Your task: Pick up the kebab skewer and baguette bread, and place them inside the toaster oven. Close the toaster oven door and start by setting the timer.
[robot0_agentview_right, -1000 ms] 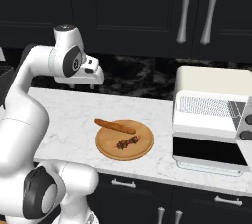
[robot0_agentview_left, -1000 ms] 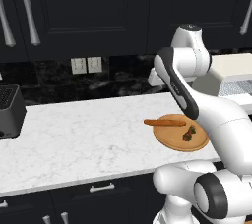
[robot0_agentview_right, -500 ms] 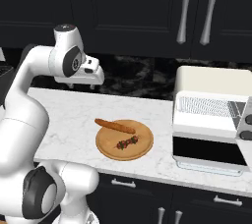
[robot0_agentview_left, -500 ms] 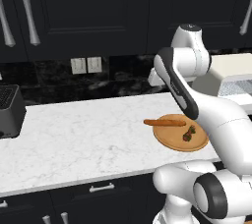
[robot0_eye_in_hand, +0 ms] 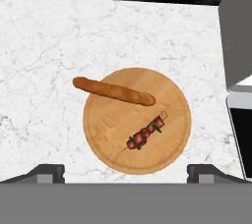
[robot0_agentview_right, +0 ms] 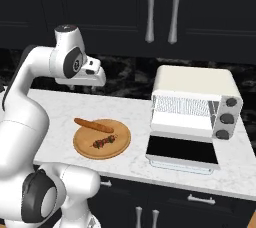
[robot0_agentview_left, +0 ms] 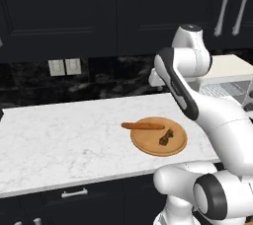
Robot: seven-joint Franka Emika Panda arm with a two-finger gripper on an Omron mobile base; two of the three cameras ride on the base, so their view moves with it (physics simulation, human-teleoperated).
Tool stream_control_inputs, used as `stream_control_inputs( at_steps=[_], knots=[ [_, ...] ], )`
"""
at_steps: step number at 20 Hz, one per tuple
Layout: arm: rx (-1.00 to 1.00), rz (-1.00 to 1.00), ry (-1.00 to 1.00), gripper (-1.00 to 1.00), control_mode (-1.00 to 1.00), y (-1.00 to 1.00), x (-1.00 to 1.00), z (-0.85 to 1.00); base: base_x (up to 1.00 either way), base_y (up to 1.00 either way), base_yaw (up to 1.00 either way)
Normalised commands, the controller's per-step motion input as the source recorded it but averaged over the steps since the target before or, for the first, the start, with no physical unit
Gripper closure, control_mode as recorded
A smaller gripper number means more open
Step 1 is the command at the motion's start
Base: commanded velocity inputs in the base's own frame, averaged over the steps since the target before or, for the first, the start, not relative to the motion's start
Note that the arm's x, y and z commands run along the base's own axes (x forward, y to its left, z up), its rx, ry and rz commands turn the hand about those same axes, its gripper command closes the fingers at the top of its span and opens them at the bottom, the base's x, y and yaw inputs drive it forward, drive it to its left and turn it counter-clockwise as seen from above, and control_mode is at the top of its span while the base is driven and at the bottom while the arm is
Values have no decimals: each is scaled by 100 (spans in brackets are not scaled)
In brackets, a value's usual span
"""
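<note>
Gripper jaws wide apart, empty, high above wooden plate. You: drop onto kebab skewer, pinch across stick mid-length, avoid baguette bread just beyond.

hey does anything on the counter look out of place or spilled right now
Nothing is spilled or damaged. One small thing: the baguette bread lies with one end sticking out past the rim of the wooden plate. The kebab skewer sits fully on it. The toaster oven door is open.
</note>
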Motion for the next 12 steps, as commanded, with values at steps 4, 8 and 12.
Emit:
stream_control_inputs(
  at_steps=[4, 8, 12],
  knots=[
    [0, 0, 0, -100, 100, 0, 0, 0, 3, -33, 0],
    [0, 0, 0, -100, 100, 0, 0, 0, 7, -27, 0],
    [0, 0, 0, -100, 100, 0, 0, 0, 11, -26, 0]
  ],
)
